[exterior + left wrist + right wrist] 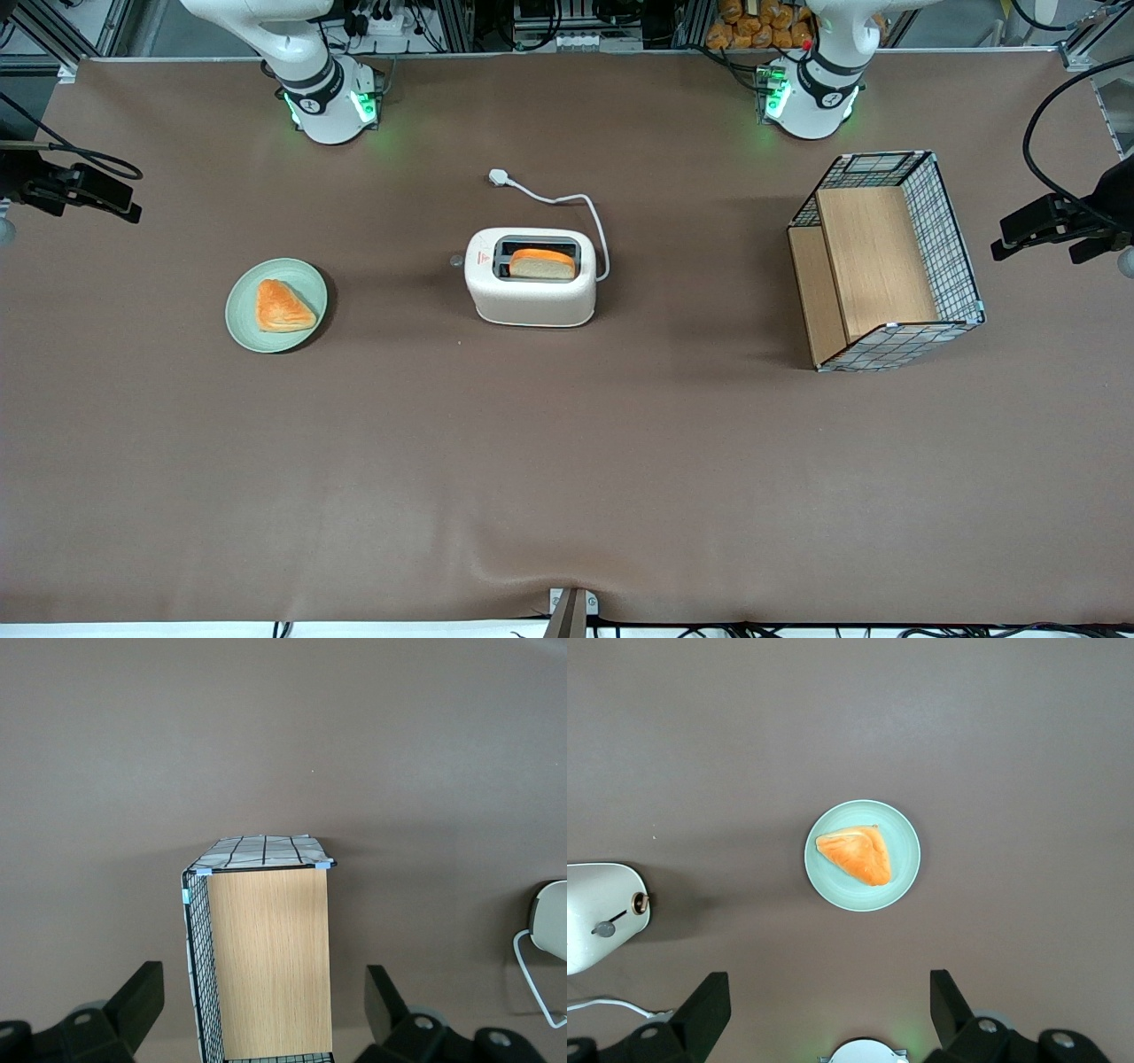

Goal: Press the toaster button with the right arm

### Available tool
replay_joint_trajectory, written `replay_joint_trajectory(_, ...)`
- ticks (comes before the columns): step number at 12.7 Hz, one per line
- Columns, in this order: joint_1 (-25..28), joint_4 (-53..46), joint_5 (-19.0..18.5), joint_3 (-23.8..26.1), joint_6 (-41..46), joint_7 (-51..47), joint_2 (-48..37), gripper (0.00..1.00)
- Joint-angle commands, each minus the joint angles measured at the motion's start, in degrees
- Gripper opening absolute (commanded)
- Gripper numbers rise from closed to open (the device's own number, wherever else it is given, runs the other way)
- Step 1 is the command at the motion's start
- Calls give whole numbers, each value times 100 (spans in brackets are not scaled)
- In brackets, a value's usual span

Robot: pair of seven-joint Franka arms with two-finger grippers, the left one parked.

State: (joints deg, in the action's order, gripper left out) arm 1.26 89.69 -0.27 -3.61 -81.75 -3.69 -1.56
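The approach has not yet been made: the right arm (310, 80) is seen at its base, lower links and gripper in the front view, and its gripper (828, 1014) is held high above the counter (567, 461), over the green plate (862, 855) rather than near the toaster. The gripper's fingers (700, 1005) are spread wide, with nothing between them. The toaster (530, 288) stands near the middle of the counter, with a slice of bread (541, 263) upright in one slot and its white cord (580, 213) trailing toward the arms' bases. The toaster button (455, 260) protrudes from the short end that faces the working arm's end of the counter; in the right wrist view a small lever on a slot and a round knob are seen on that end. The next move is judged to call for a sideways shift toward that end and a lowering of the gripper onto the button. A wire basket with wooden panels (886, 261) sits toward the parked arm's end. A triangular pastry (283, 307) lies on the plate. The counter is covered by a plain brown mat; framing and cables run along its edge.
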Motion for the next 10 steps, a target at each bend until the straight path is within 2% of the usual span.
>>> replay_joint_trajectory(1,6,-4,89,-34,28,-9,-81,100)
replay_joint_trajectory(5,23,-284,115,-26,97,-35,32,100)
replay_joint_trajectory(10,102,-382,492,9,256,-35,191,100)
